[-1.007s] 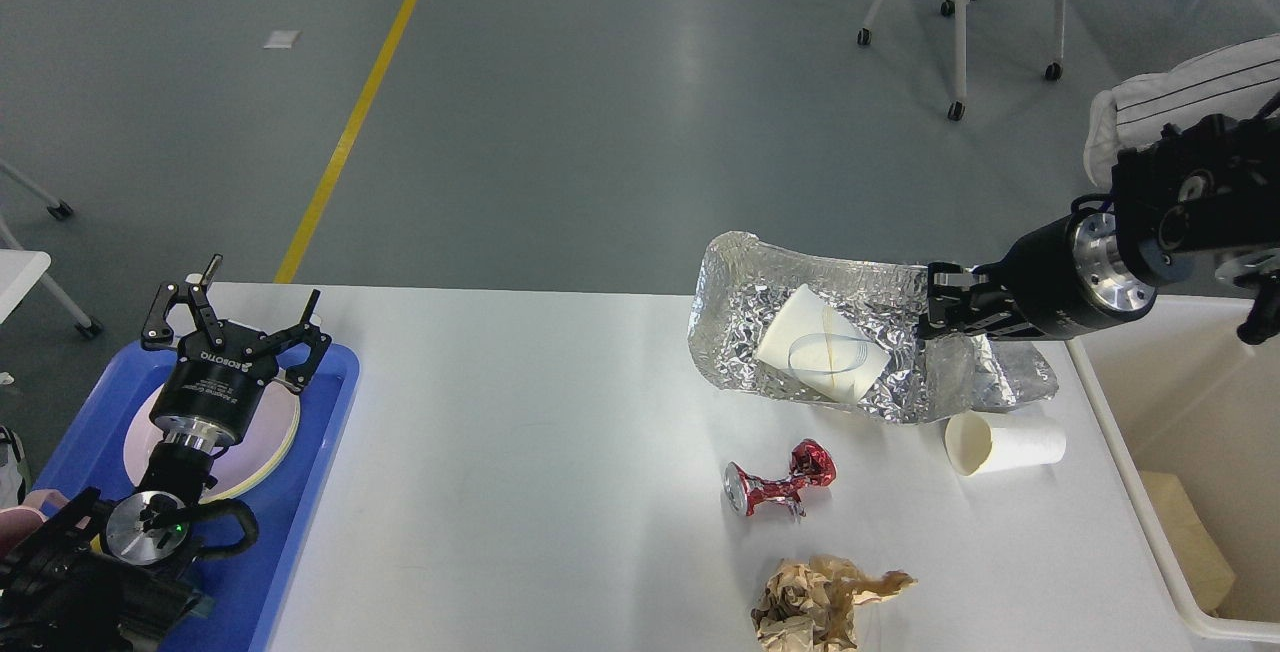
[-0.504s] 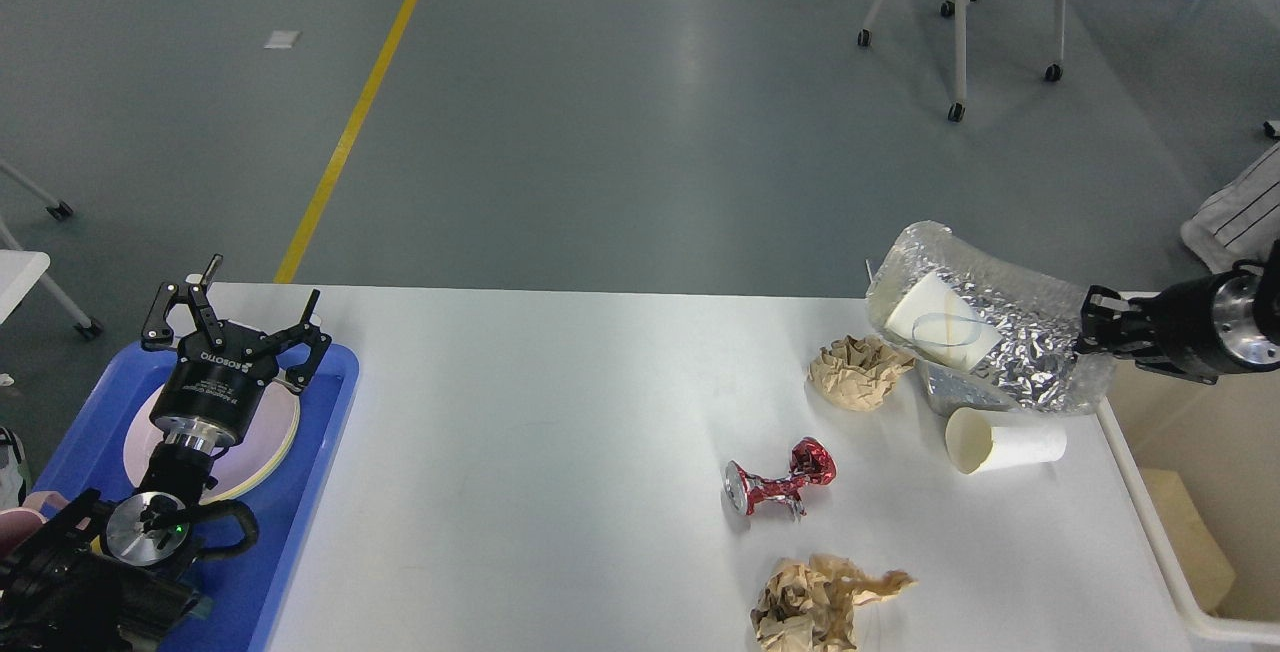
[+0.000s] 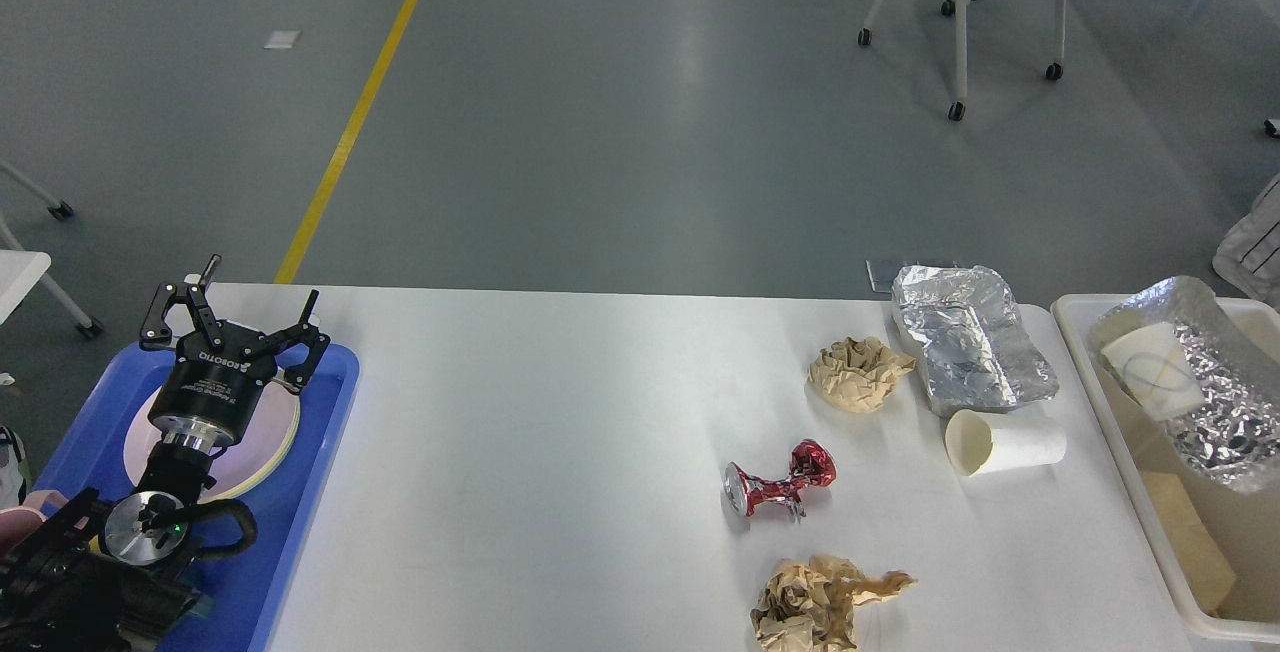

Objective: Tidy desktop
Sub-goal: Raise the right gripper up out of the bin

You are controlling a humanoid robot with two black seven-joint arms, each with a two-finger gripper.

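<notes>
While the desktop (image 3: 560, 452) spreads wide, white and faintly glossy across the lower part of the head view, litter dots its right half: a crushed red can (image 3: 779, 491), two crumpled brown paper wads (image 3: 858, 373) (image 3: 822, 601), a tipped paper cup (image 3: 1003, 442) and a foil tray (image 3: 968, 350). Off its right edge, over a cream bin (image 3: 1100, 402), the right gripper, out of view, holds another foil tray with a cup inside (image 3: 1190, 382). At far left, the left gripper (image 3: 232, 312) points away from the camera above a plate (image 3: 262, 442) on the blue tray (image 3: 310, 492), fingers spread wide, gripping nothing. No right gripper shows.
</notes>
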